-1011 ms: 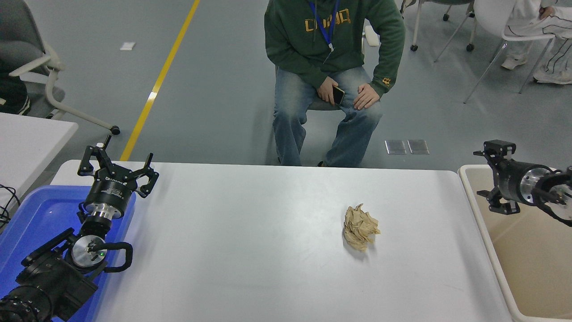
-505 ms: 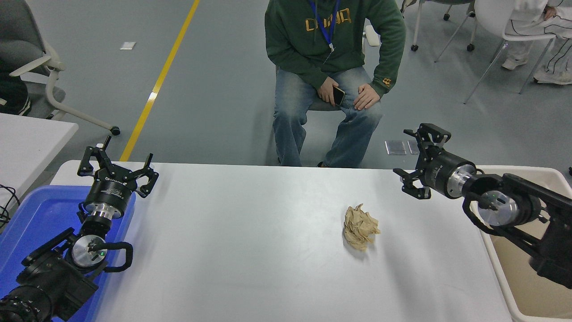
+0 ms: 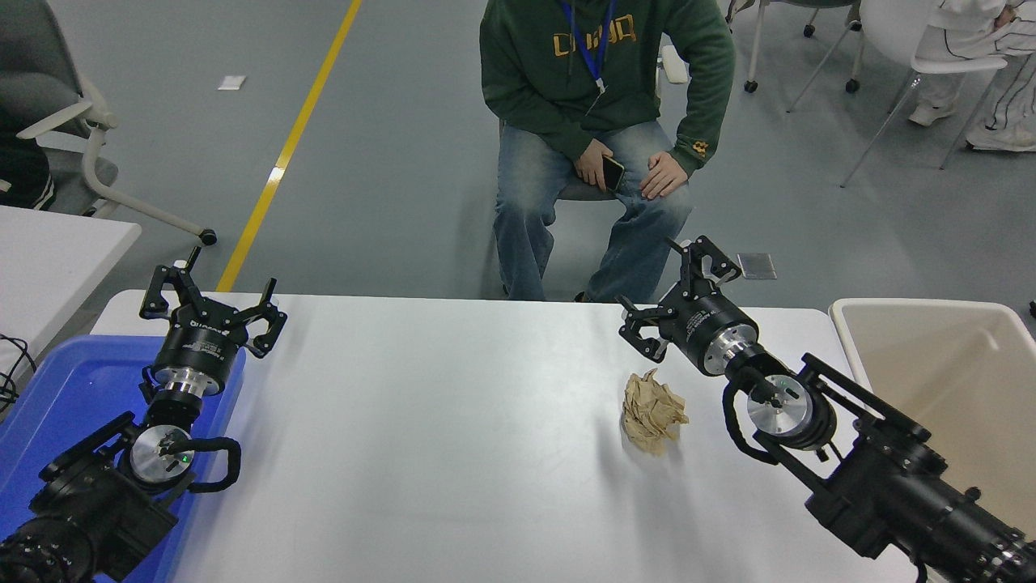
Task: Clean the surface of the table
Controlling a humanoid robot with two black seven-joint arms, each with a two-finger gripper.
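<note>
The white table surface [image 3: 453, 453] fills the lower picture. A crumpled tan paper ball [image 3: 651, 410] lies on it right of centre. My right gripper [image 3: 673, 293] is open and empty, held above the table's far edge, just behind and slightly right of the paper ball and not touching it. Its arm reaches in from the lower right corner. My left gripper [image 3: 212, 302] is open and empty, parked at the far left over the edge of the blue bin.
A blue bin [image 3: 65, 397] sits at the table's left end and a beige bin [image 3: 947, 380] stands off its right end. A person in a green hoodie [image 3: 603, 73] sits behind the far edge. A smaller white table [image 3: 48, 251] is at the left.
My right arm has swung left from over the beige bin to above the table, bringing its open gripper close behind the paper ball. The left arm and the paper have not moved.
</note>
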